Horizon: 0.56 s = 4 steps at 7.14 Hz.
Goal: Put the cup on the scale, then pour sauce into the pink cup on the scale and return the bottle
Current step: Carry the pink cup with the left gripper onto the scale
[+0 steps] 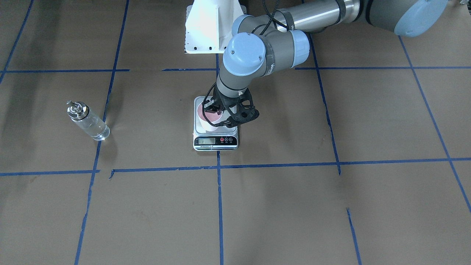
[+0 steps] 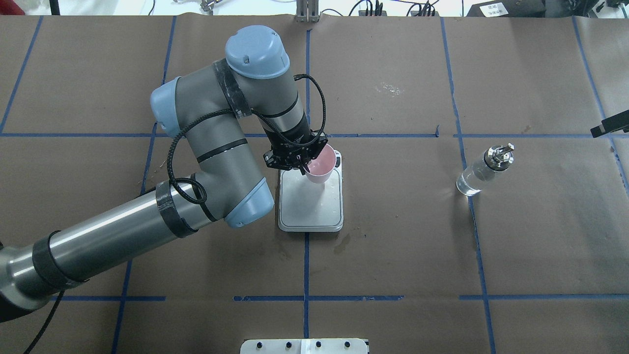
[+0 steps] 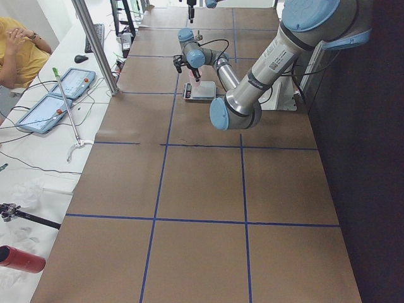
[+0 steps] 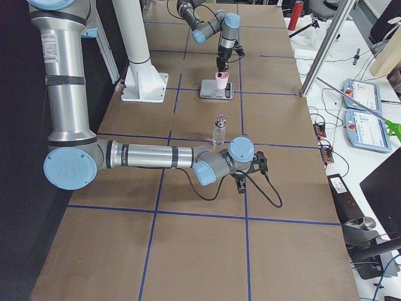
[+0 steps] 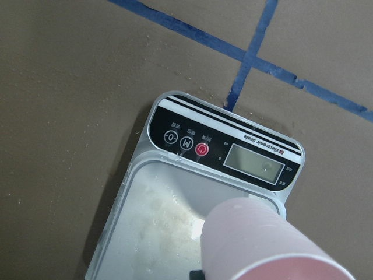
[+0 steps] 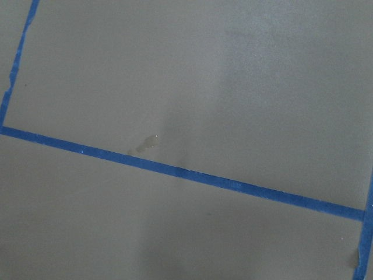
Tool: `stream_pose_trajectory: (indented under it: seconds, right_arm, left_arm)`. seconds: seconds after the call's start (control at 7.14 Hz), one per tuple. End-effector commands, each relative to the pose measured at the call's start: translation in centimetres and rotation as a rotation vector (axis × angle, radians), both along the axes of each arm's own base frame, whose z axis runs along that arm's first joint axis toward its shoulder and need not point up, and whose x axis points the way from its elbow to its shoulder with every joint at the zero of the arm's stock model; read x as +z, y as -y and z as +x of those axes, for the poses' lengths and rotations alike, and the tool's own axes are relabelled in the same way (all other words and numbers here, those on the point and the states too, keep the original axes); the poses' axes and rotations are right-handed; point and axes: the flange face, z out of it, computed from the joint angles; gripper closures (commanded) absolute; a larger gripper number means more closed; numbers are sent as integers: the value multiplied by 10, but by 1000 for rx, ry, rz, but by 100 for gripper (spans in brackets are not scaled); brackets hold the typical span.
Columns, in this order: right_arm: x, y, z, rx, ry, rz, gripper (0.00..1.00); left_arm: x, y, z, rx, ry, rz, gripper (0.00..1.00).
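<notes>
Fingers of left gripper (image 1: pixel 222 117) are pinched on the cup (image 1: pixel 206 119) at its rim, on the side toward the arm. One finger seems to be inside the pink interior and one outside. Cup is mouth up, over the half of the scale (image 1: pixel 215 141) nearer the display. Its base is at or just above the steel platform; can't tell if they touch. In the left wrist cam the cup fills the lower right corner, w/ the black strip, LCD and 3 round buttons just beyond it. The platform shows pale specks. LCD digits are too small to read. A black cable (image 2: pixel 172 162) loops round the left arm (image 2: pixel 113 236), which reaches in bent at the elbow.

The bottle (image 1: pixel 88 121) stands upright and free on the table (image 1: pixel 331 206), well apart from the scale on the robot's right side. Its base is at a blue tape line (image 1: pixel 96 154). It has a metal spout on top and clear sauce (image 1: pixel 96 129) inside the glass.

The right gripper (image 4: pixel 241 183) hangs low over the table near the bottle, not touching it. It shows clearly only in the side cam, so can't tell if its fingers are spread or together. Its wrist cam shows only brown paper, blue tape and a small wet-looking stain (image 6: pixel 150 142).
</notes>
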Motion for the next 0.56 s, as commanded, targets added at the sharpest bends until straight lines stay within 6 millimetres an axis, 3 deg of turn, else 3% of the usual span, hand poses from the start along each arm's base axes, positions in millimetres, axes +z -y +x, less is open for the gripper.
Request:
stream_pose_trajectory:
  seconds: [0.0,0.42]
  right_arm:
    - [1,-1,0,0,-1,-3,0]
    - [1,-1,0,0,-1,-3,0]
  left_arm:
    - [5,-2,2,-3,10,-2,100]
    - [19,-24,-26,2,-20,16,100]
